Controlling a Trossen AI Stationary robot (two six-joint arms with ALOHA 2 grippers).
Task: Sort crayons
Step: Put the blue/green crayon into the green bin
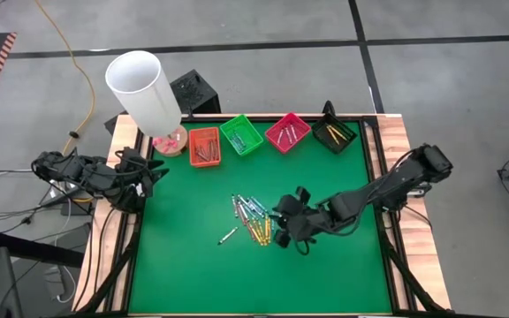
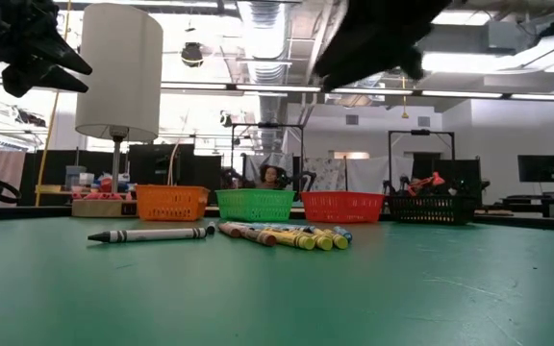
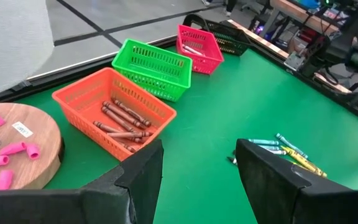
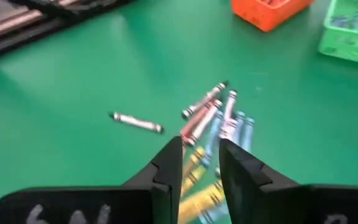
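A loose pile of crayons (image 1: pixel 254 219), yellow, blue and reddish, lies on the green mat at mid-table, and it also shows in the right wrist view as crayons (image 4: pixel 213 124). A single greyish crayon (image 1: pixel 228 235) lies apart, toward the near left. My right gripper (image 4: pixel 201 146) hovers above the pile's right side, slanting down, open, with nothing between its fingers. My left gripper (image 3: pixel 197 155) waits open above the table's left edge (image 1: pixel 153 172).
Four small trays stand in a row at the far edge: orange (image 1: pixel 204 147) with reddish-brown crayons, green (image 1: pixel 241 134), pink (image 1: pixel 288 132), black (image 1: pixel 335 132). A white lamp (image 1: pixel 144 88) on a wooden base with pink erasers (image 1: pixel 168 141) stands at the far left. The near third of the mat is bare.
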